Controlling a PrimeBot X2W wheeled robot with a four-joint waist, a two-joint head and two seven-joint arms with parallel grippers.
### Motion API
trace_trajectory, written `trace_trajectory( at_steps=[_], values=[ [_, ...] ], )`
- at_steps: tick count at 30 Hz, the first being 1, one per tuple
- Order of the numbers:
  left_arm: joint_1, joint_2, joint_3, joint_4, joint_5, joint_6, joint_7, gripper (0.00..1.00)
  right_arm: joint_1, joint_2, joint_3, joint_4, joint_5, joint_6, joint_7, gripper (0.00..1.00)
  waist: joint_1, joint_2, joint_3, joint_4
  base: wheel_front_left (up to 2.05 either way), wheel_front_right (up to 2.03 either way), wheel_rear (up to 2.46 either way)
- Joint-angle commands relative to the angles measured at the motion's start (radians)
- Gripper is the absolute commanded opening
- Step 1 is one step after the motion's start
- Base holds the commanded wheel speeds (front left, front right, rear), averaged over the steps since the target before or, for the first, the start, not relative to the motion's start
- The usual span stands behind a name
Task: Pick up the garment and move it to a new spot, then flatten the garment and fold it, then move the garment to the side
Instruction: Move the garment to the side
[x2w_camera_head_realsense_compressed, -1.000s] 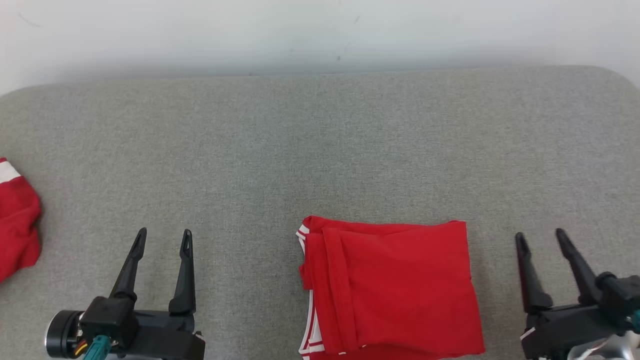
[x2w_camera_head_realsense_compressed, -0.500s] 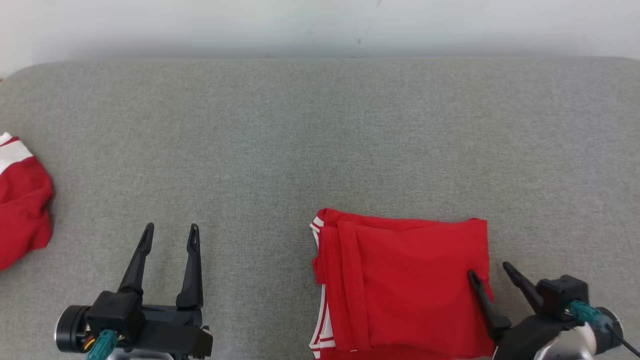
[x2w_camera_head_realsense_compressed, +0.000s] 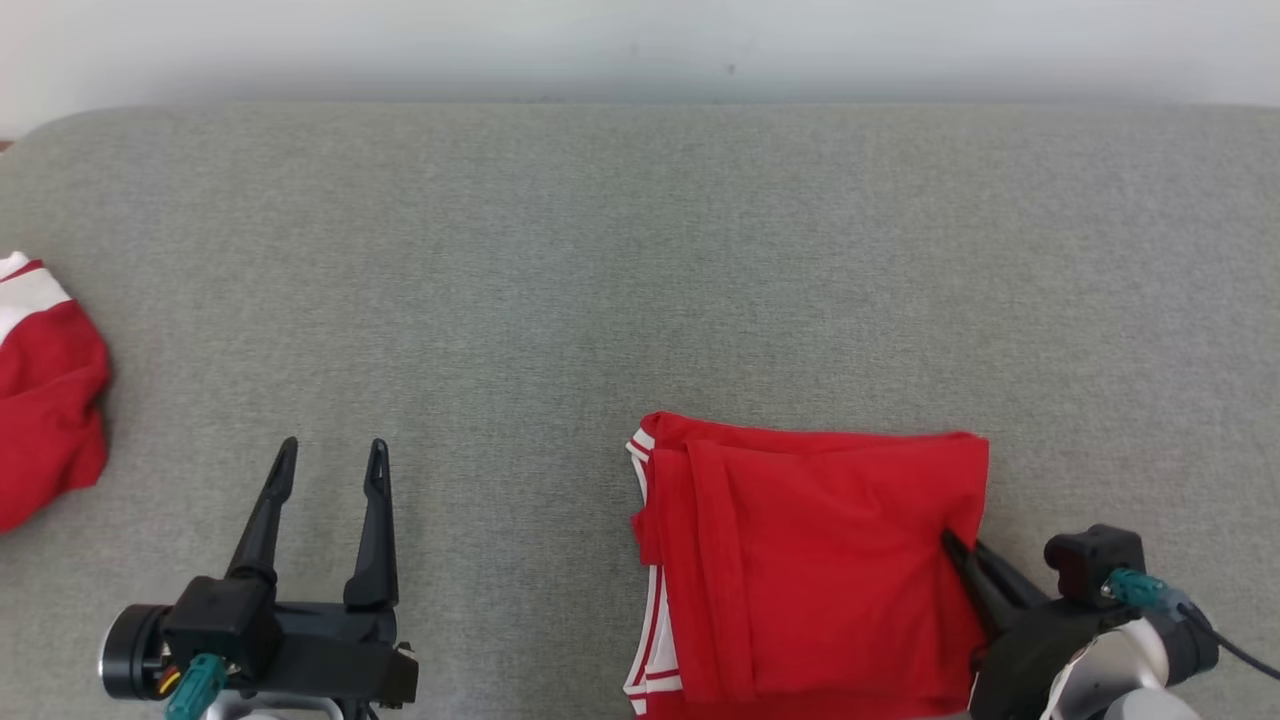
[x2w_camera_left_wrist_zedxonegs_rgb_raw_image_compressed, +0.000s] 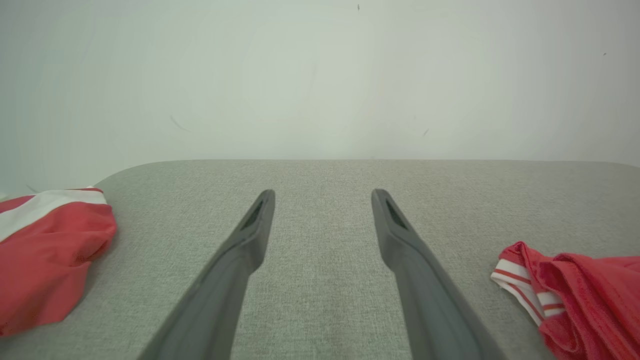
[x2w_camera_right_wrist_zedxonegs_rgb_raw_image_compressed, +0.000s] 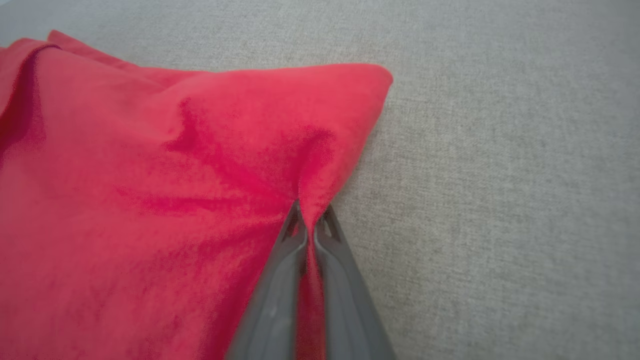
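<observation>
A: The garment (x2w_camera_head_realsense_compressed: 810, 570) is sitting folded, a rough red rectangle on the grey cushion (x2w_camera_head_realsense_compressed: 600, 280), at the near edge, right of centre. The white-striped trim is showing along its left side.

B: Who's holding it?

A: The right gripper (x2w_camera_right_wrist_zedxonegs_rgb_raw_image_compressed: 311, 220) is pinching the right edge, a bit below the far right corner. Its fingers are closed tight on a ridge of cloth (the right wrist view is showing fabric puckering up between them).

B: How many layers?

A: Can't tell, and that's what's worrying me. If it's only gripping the top layer, a sideways drag is going to peel the fold open instead of moving the stack.

B: Other risks?

A: It's gripping at one point on one edge. Lifting from there, I'm expecting the far side to hang and the trim side to unroll. Dragging low, the cushion weave is likely going to catch the bottom layer and bunch it.

B: Left arm?

A: The left gripper (x2w_camera_head_realsense_compressed: 332, 452) is hovering over bare cushion, well apart from the garment, fingers spread wide and holding nothing.

B: Anything in the path?

A: A second red piece (x2w_camera_head_realsense_compressed: 45, 420) with a white band is lying at the far left. Going left is risking a tangle, so I'm judging right the safer side.
</observation>
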Motion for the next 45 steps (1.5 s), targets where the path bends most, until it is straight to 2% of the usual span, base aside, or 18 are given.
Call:
trace_trajectory(
  at_steps=[1,7,15,20,24,27,31,36,42,43,44,45],
  values=[
    [-0.003,0.006,0.005,-0.004,0.011,0.003,-0.005,1.00,-0.008,-0.015,-0.006,-0.008,-0.003,-0.001,-0.004,0.00,0.0000,-0.0001,0.006,-0.010,0.00,0.00,0.00],
    [-0.021,0.013,0.015,-0.022,0.015,0.004,-0.007,1.00,-0.020,-0.073,-0.009,-0.087,-0.048,-0.001,-0.003,0.00,0.0000,-0.0001,0.033,-0.070,0.00,0.00,0.00],
    [-0.052,0.037,0.015,-0.062,0.027,0.003,0.008,1.00,-0.063,-0.125,-0.029,-0.154,-0.095,-0.001,-0.020,0.00,0.0000,-0.0001,0.085,-0.215,0.00,0.00,0.00],
    [-0.092,0.057,-0.005,-0.096,0.048,-0.017,0.027,1.00,-0.144,-0.147,-0.043,-0.117,-0.105,-0.001,-0.065,0.00,0.0000,-0.0001,0.120,-0.299,0.00,0.00,0.00],
    [-0.139,0.067,-0.027,-0.126,0.068,-0.030,0.054,1.00,-0.233,-0.173,-0.074,-0.043,-0.098,-0.001,-0.121,0.00,0.0000,-0.0001,0.156,-0.341,0.00,0.00,0.00],
    [-0.174,0.070,-0.041,-0.144,0.082,-0.039,0.071,1.00,-0.306,-0.199,-0.096,0.037,-0.088,-0.001,-0.178,0.00,0.0000,-0.0001,0.184,-0.353,0.00,0.00,0.00],
    [-0.224,0.064,-0.068,-0.164,0.094,-0.052,0.089,1.00,-0.391,-0.266,-0.127,0.150,-0.079,-0.001,-0.253,0.00,0.0000,-0.0001,0.224,-0.345,0.00,0.00,0.00],
    [-0.272,0.061,-0.094,-0.189,0.115,-0.066,0.107,1.00,-0.483,-0.321,-0.133,0.263,-0.073,-0.001,-0.308,0.00,0.0000,-0.0001,0.273,-0.333,0.00,0.00,0.00],
    [-0.312,0.068,-0.120,-0.204,0.132,-0.082,0.126,1.00,-0.561,-0.341,-0.135,0.381,-0.066,-0.001,-0.340,0.00,0.0000,-0.0001,0.314,-0.311,0.00,0.00,0.00],
    [-0.313,0.070,-0.121,-0.204,0.134,-0.084,0.128,1.00,-0.575,-0.338,-0.138,0.395,-0.063,-0.001,-0.341,0.31,0.0000,-0.0001,0.317,-0.310,0.00,0.00,0.00],
    [-0.313,0.071,-0.122,-0.203,0.135,-0.084,0.129,1.00,-0.584,-0.333,-0.143,0.414,-0.059,-0.001,-0.344,1.00,0.0000,-0.0001,0.319,-0.310,0.00,0.00,0.00],
    [-0.313,0.071,-0.123,-0.203,0.135,-0.084,0.129,1.00,-0.591,-0.329,-0.154,0.430,-0.057,-0.001,-0.347,1.00,0.0000,-0.0001,0.319,-0.309,0.00,0.00,0.00]
  ],
)
